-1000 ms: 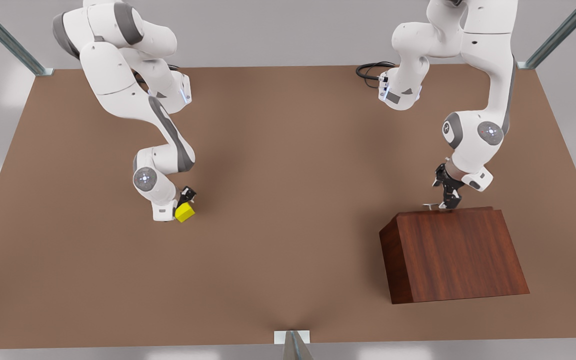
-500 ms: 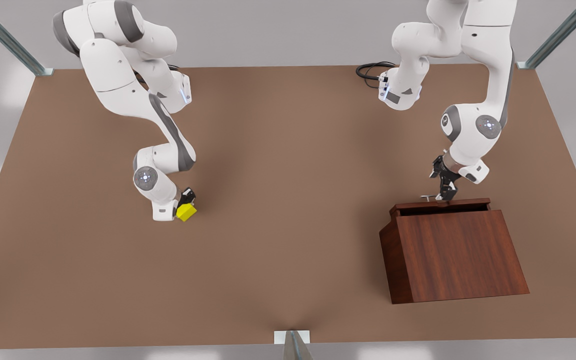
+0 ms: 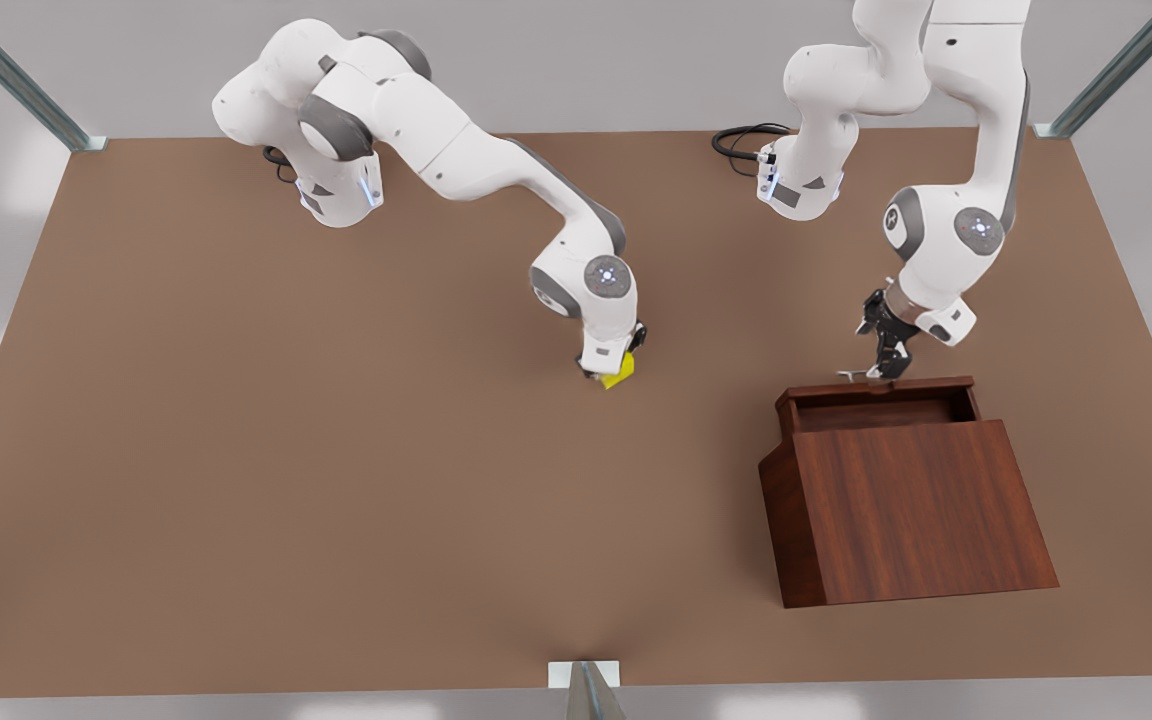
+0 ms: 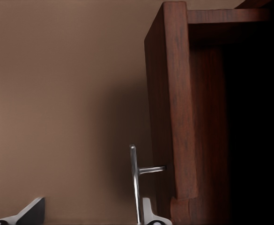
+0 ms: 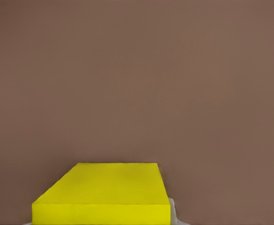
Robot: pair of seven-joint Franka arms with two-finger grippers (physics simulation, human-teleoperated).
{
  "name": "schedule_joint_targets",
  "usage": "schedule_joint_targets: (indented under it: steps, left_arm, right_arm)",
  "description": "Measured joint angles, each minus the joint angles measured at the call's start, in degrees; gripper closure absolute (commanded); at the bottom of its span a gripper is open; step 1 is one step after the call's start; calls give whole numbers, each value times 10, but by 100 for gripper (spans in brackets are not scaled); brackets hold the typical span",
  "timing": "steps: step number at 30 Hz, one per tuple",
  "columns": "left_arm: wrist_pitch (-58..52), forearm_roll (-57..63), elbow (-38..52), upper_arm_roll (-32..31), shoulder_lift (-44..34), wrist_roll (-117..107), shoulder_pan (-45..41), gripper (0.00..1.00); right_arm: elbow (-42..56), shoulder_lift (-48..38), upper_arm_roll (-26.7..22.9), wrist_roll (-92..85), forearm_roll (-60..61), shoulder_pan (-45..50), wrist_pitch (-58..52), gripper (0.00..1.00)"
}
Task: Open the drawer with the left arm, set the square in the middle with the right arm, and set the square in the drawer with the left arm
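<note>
The left arm's black gripper (image 3: 884, 368) is on the front view's right side. Its jaws are wide open, with one finger hooked behind the thin silver bar handle (image 3: 853, 376) of the shallow dark reddish-brown wooden drawer (image 3: 878, 399). In the left wrist view the handle (image 4: 135, 183) stands just in front of the drawer's front board (image 4: 169, 112), and one pale fingertip (image 4: 147, 213) sits right against it. The drawer is pulled part of the way out of the big sloped wooden cabinet (image 3: 911, 510), so its dark inside can be seen from above.

The right arm's black gripper (image 3: 619, 372) is near the middle of the plain brown tabletop (image 3: 236, 450), between the two arm bases and well apart from the cabinet. Its jaws hold the small bright yellow cube (image 3: 620, 375). The arm's white wrist hides most of the cube in the front view, and just a yellow corner peeks out below it. I cannot tell whether the cube is touching the tabletop or is a little above it. In the right wrist view the cube (image 5: 104, 192) looks like a flat yellow block with bare brown tabletop (image 5: 137, 75) behind it.

A black cable (image 3: 736, 140) lies in a loop at the far edge of the tabletop, beside the left arm's base.
</note>
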Motion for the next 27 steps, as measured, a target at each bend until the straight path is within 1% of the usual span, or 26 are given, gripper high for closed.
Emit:
schedule_joint_targets:
  steps: [2, 3, 4, 5, 10, 12, 13, 15, 16, 17, 19, 20, 21, 22, 23, 24, 25, 26, 27]
  left_arm:
    - [-7, 0, -1, 0, -4, 0, 1, 0]
    - [-12, 0, -1, 0, -6, 0, 0, 0]
    - [-13, 0, -3, 0, -8, -1, 0, 0]
    - [-13, 0, -11, 0, -14, -1, 0, 0]
    - [-21, 0, -21, 0, -26, -1, -1, 0]
    - [-25, 0, -31, 0, -39, -1, -2, 0]
    - [-25, 0, -33, 0, -43, -1, -2, 0]
    - [-25, 0, -37, 0, -45, -1, -2, 0]
    - [-25, 0, -37, 0, -45, -1, -2, 0]
    - [-24, 0, -43, 0, -50, -1, -2, 0]
    - [-36, 0, -53, 0, -77, 0, -2, 0]
    - [-65, 1, -58, 0, -104, 0, -3, 0]
    - [-117, 1, -57, 0, -154, -1, -5, 0]
    - [-142, 2, -50, -1, -188, -2, -7, 0]
    - [-145, 4, -26, -2, -195, 4, -17, 0]
    - [-143, 5, 1, -5, -185, 21, -25, 0]
    - [-144, 7, 42, -9, -151, 85, -41, 0]
    - [-147, 8, 84, -10, -116, 145, -53, 0]
    - [-181, 9, 141, -10, -81, 211, -67, 0]
  right_arm:
    - [22, 20, 0, 0, -1, 1, 8, 36]
    - [22, 21, 0, 0, -1, 3, 8, 23]
    - [26, 27, 0, -1, -2, 4, 15, 2]
    - [27, 32, 0, -1, -3, 4, 21, 0]
    - [23, 33, -1, -3, -12, 4, 30, 0]
    - [17, 17, -3, -1, -12, 5, 29, 0]
    - [0, -15, -3, -2, -11, 6, 27, 0]
    - [-53, -121, -4, -2, -12, 4, 19, 0]
    - [-109, -202, -4, -5, -12, -36, -1, 0]
    - [-165, -308, -5, -27, -12, -116, -70, 0]
    - [-168, -397, -7, -40, -12, -276, -208, 0]
    - [-170, -412, -6, -91, -12, -362, -235, 0]
    - [-169, -430, -7, -191, -12, -434, -264, 0]
    - [-169, -431, -8, -276, -12, -513, -269, 0]
    - [-170, -430, -8, -313, -12, -593, -269, 0]
    - [-160, -422, -8, -329, -12, -642, -279, 0]
    - [-157, -416, -9, -377, -12, -636, -282, 0]
    - [-156, -417, -8, -378, -12, -594, -294, 0]
    - [-146, -414, -7, -359, -12, -559, -304, 0]
